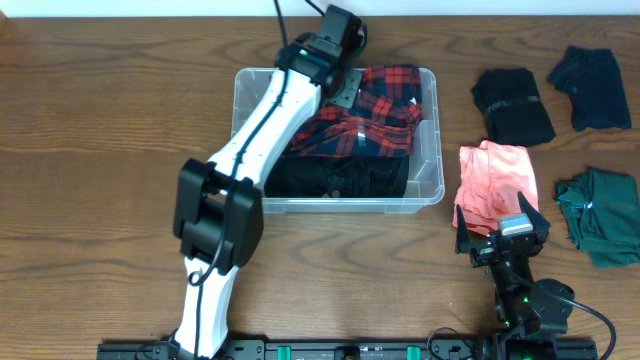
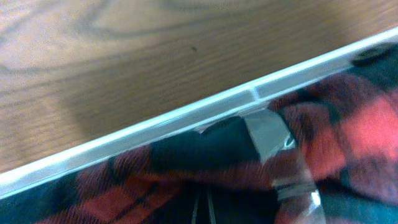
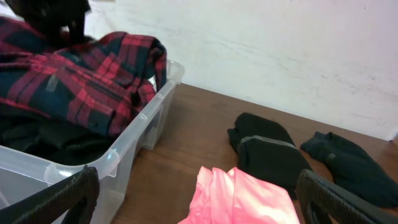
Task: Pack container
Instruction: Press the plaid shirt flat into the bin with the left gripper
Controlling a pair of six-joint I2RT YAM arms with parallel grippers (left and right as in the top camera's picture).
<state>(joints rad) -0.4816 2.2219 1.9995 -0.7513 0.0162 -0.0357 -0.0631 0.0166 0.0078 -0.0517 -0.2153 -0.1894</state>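
Observation:
The clear plastic container point(image 1: 430, 190) stands mid-table. A red plaid shirt point(image 1: 378, 112) lies in its far part over a black garment point(image 1: 340, 178). My left gripper point(image 1: 338, 85) is down in the container's far side, right on the plaid shirt; its fingers are shut. The left wrist view shows the container's rim point(image 2: 186, 115) and the plaid shirt point(image 2: 354, 130) close up. My right gripper point(image 1: 503, 235) is open and empty at the near edge of a pink garment point(image 1: 495, 175). In the right wrist view the pink garment point(image 3: 249, 199) lies between its fingers point(image 3: 199, 208).
To the right of the container lie a black garment point(image 1: 512, 105), a navy garment point(image 1: 590, 88) and a green garment point(image 1: 600, 215). The right wrist view shows the container point(image 3: 124, 155), the black garment point(image 3: 267, 149) and the navy one point(image 3: 348, 165).

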